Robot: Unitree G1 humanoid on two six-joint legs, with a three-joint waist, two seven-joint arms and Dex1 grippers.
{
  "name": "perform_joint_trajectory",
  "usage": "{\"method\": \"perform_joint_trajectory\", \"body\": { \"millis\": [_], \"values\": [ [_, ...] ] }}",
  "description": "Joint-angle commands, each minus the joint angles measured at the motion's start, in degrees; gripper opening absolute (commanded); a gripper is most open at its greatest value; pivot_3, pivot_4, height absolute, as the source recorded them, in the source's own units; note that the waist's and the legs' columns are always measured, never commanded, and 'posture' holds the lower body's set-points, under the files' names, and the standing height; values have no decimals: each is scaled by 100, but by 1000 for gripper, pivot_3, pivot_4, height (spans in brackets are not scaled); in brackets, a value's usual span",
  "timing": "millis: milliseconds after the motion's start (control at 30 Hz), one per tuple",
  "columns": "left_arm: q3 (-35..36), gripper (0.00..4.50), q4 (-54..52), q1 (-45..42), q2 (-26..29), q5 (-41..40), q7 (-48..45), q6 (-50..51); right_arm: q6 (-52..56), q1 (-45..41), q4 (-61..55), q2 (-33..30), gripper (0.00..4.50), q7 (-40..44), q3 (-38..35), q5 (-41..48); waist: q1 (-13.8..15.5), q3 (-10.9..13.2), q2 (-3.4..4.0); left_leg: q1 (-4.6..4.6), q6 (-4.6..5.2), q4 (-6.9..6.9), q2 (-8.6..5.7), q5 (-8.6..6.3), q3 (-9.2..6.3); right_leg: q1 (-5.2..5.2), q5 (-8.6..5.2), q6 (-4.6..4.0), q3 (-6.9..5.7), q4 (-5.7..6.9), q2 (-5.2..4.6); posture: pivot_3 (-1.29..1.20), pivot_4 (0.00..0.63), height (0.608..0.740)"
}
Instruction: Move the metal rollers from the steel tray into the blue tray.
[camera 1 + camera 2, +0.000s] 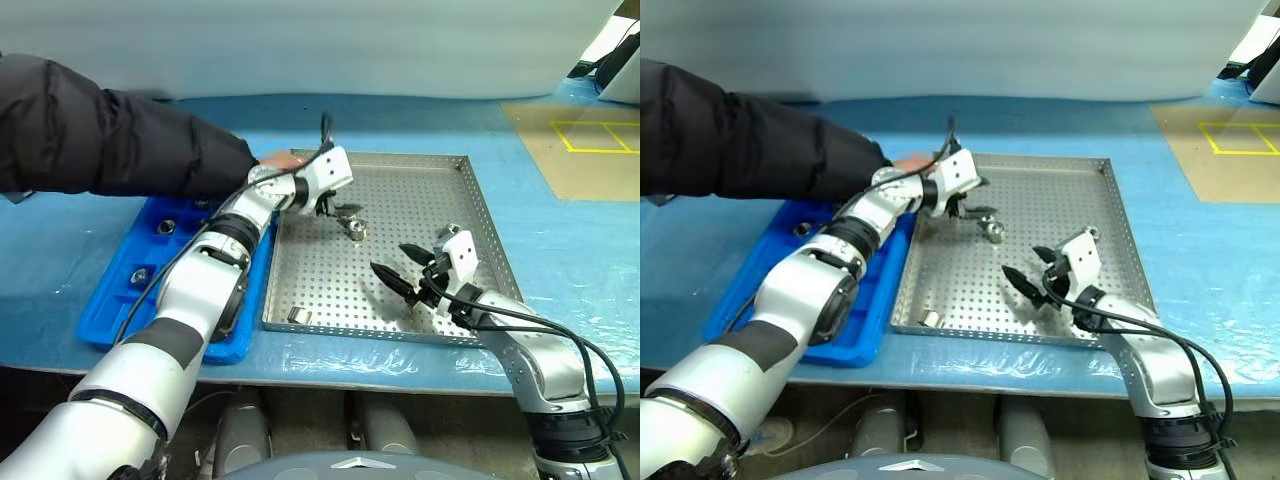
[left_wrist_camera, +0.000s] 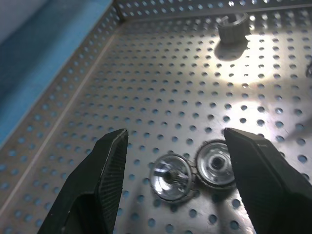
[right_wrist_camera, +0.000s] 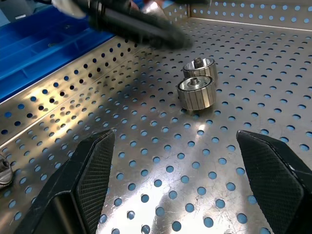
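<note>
The steel tray (image 1: 400,158) lies in the middle of the table, with the blue tray (image 1: 108,312) along its left side. Two metal rollers (image 1: 355,229) stand side by side on the perforated floor. My left gripper (image 1: 335,208) hovers just above them, open, its fingers (image 2: 105,180) straddling the pair (image 2: 170,176) without touching. My right gripper (image 1: 398,265) is open over the tray's right half, empty, facing the same two rollers (image 3: 197,92). Another roller (image 1: 298,316) lies near the tray's front left corner, and one more (image 2: 233,25) stands farther off. Rollers (image 1: 166,227) sit in blue tray compartments.
A person's arm in a black sleeve (image 1: 110,135) reaches in from the left, the hand (image 1: 280,159) at the steel tray's far left corner, close to my left wrist. A blue sheet (image 1: 560,270) covers the table. Yellow table markings (image 1: 600,135) lie far right.
</note>
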Motion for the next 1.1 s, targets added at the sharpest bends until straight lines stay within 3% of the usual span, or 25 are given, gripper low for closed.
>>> {"method": "perform_joint_trajectory", "body": {
  "millis": [33, 400, 600, 1100],
  "values": [
    [81, 3303, -120, -121, 116, -35, 207, 41, -106, -132, -86, 64, 4159, 2, 101, -31, 0, 0, 0, 1, 0, -1, 0, 0, 0, 0, 0, 0, 1, 0, 0, -485, 150, 740],
    [-18, 3303, -35, -127, 549, 206, 523, 225, 22, -300, -110, 126, 4159, -105, 148, -60, 2, 1, 1, -2, -2, -8, 0, 0, 0, -5, 0, 0, 0, -4, 2, -475, 150, 740],
    [-17, 3303, -129, -81, 703, 188, 247, 168, 47, -293, -138, 173, 4159, -150, 208, -75, 10, 1, 1, -2, -2, -9, 1, 0, 0, -5, 0, 0, 0, -4, 0, -467, 150, 740],
    [-170, 3303, -13, 340, 793, 387, 211, 781, -587, -377, 733, 163, 4159, 214, 201, -240, 8, 2, 0, -7, -4, -13, 1, 1, 1, -14, 0, 0, 1, -5, 1, -446, 150, 740]
  ]
}}
